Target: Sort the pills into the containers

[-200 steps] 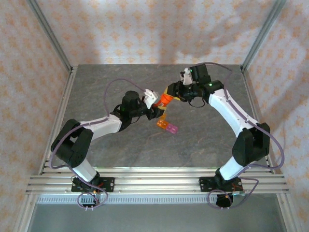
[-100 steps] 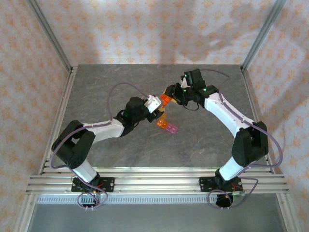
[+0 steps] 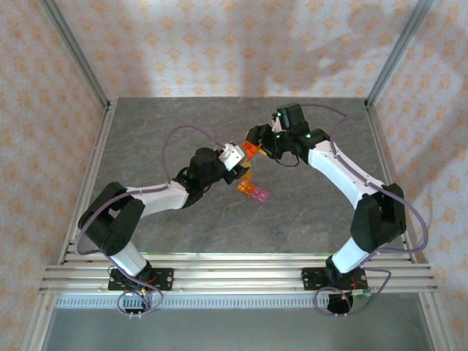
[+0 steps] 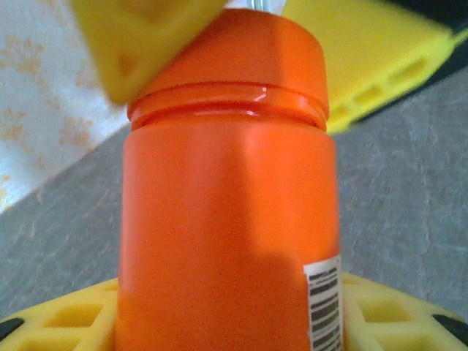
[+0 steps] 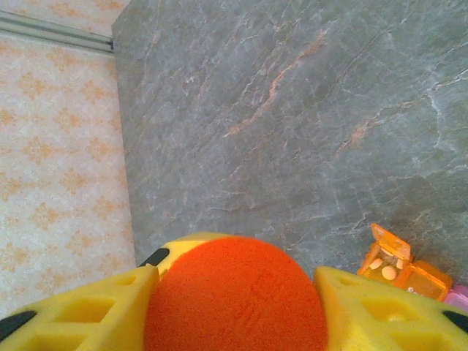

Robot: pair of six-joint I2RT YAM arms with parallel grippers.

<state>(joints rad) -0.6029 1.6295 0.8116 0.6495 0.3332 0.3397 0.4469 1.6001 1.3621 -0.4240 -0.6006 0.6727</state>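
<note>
Item: tall orange plastic pill bottle (image 4: 227,219), cap on, held off desk between both claws. Change: rt claw (image 3: 259,140) has opened somewhat around orange screw cap (image 5: 234,292), pads flanking it; clamped or slack, can't tell. The lt claw (image 3: 240,159) is part-open, gripping bottle body. Reads as cap-removal stage, pouring not begun. Containers (image 3: 253,190): flat translucent cell strip, orange to pink, on grey stone-look desk (image 5: 292,110) just near-side of claws; orange end cell lid up, pale pills inside

The bottle (image 4: 227,219) is glossy smooth plastic, the containers (image 5: 401,269) translucent plastic, the table (image 5: 292,110) matt veined stone.
</note>
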